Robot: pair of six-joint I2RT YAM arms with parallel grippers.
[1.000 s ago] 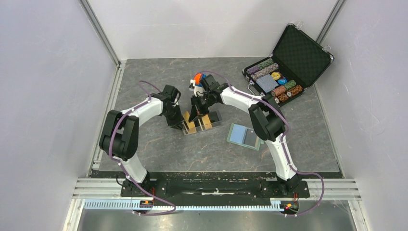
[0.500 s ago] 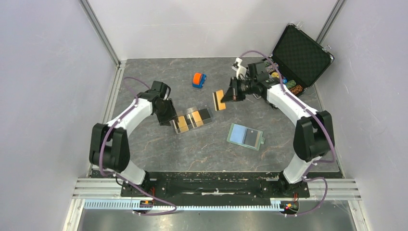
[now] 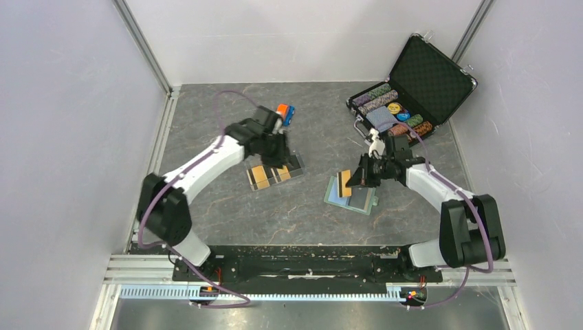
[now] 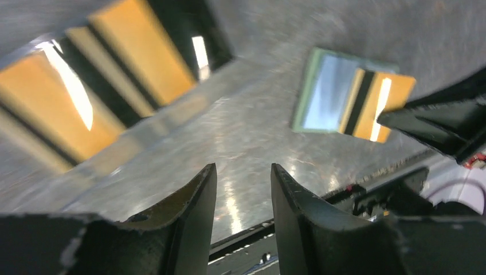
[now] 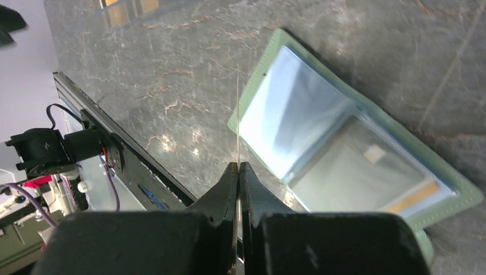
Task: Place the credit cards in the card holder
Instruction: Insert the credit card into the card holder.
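Nearest me, the card holder (image 3: pixel 354 201) lies open on the bench (image 3: pixel 289 213), with one card seemingly pocketed already. The right end effector (image 3: pixel 357 180) pinches an orange-gold card (image 3: pixel 344 183) just above it, not yet slotted in. Further back, the left end effector (image 4: pixel 243 177) hangs slightly parted and empty above the clear tray (image 3: pixel 301 169), where more cards (image 3: pixel 260 177) wait.

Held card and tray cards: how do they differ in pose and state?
The held card is pinched by the right gripper at the wallet; the tray cards are ungripped. The held card is tilted; the tray cards lie flat in the tray. All are orange with a black stripe.
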